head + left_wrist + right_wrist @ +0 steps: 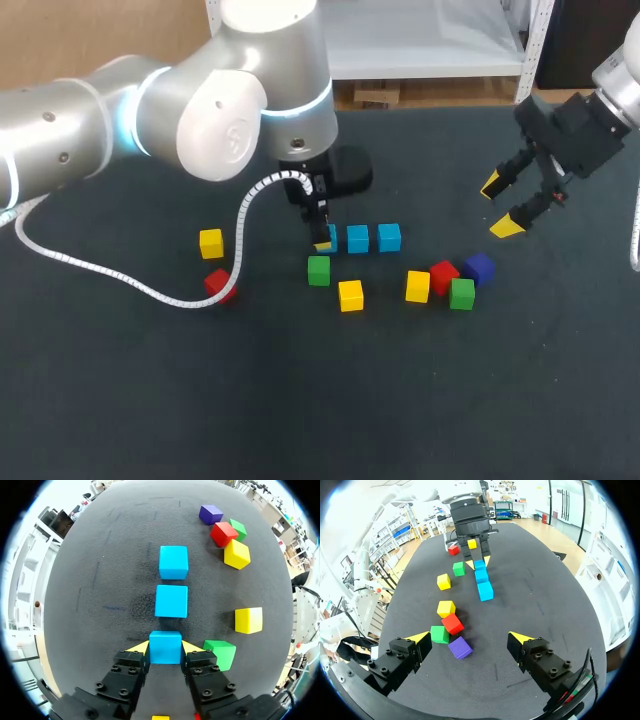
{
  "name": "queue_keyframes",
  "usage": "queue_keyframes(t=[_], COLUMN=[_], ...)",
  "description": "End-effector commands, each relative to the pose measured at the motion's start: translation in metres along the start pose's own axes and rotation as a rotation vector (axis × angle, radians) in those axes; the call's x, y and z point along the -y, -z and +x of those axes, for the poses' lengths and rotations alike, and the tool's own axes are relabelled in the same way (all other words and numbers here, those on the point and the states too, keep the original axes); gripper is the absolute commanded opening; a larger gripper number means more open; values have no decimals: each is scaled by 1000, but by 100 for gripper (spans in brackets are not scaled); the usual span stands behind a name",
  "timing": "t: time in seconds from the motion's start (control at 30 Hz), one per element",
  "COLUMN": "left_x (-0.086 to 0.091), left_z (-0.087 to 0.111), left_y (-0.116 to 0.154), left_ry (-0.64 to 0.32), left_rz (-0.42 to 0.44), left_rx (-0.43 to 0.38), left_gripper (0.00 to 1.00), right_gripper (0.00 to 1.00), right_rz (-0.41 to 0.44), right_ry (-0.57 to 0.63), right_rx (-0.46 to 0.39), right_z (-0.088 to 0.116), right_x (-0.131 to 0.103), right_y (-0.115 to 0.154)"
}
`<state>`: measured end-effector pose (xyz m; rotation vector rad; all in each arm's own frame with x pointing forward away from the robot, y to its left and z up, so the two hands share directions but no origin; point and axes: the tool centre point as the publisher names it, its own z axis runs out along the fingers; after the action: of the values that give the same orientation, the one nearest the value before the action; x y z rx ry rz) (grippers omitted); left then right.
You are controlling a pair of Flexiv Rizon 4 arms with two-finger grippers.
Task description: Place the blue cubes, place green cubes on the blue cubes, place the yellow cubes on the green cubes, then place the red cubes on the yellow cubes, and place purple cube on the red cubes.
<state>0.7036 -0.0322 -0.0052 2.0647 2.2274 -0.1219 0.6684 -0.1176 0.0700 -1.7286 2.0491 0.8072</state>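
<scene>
Three blue cubes lie in a row on the dark table. My left gripper (pixel 322 240) (pixel 165 647) is shut on the row's left-end blue cube (pixel 165 641), low at the table. The other two blue cubes (pixel 171 601) (pixel 173 562) lie to the right of it. A green cube (pixel 318 270) and a yellow cube (pixel 350 295) sit just in front of the row. A yellow cube (pixel 417 286), red cube (pixel 444 276), green cube (pixel 461 293) and purple cube (pixel 480 268) cluster at the right. My right gripper (pixel 505 205) (pixel 470 638) hangs open and empty above that cluster.
A yellow cube (pixel 211 243) and a red cube (pixel 220 284) lie at the left, the red one by my left arm's white cable (pixel 245 215). The left arm's bulk covers the back left of the table.
</scene>
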Motion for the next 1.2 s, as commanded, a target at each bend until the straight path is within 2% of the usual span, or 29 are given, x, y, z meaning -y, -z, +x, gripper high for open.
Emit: queue_keyframes(t=[0.03,0.13,0.2,0.27,0.3,0.47,0.73,1.03,1.1,1.2], left_x=[0,1,1,1,1,1,0,1,1,1], left_z=[-2,-3,-4,-4,-4,-4,-3,-2,-2,-2], left_y=[-1,-1,-1,-1,-1,-1,0,-1,-1,-1], left_ry=[-5,-10,-14,-15,-16,-15,-15,-12,-12,-9], left_rz=[4,4,3,4,4,4,-3,4,7,10], left_rx=[0,3,4,4,4,2,-3,-3,-5,-8], left_gripper=[22,16,16,20,27,37,33,39,47,79], right_gripper=[100,100,100,100,100,100,100,100,100,100], right_rz=[0,0,0,0,0,0,0,0,0,0], right_ry=[1,1,1,1,1,1,1,1,1,1], right_rx=[1,1,1,1,1,1,1,1,1,1], right_z=[0,0,0,0,0,0,0,0,0,0], right_x=[0,0,0,0,0,0,0,0,0,0], right_y=[0,0,0,0,0,0,0,0,0,0])
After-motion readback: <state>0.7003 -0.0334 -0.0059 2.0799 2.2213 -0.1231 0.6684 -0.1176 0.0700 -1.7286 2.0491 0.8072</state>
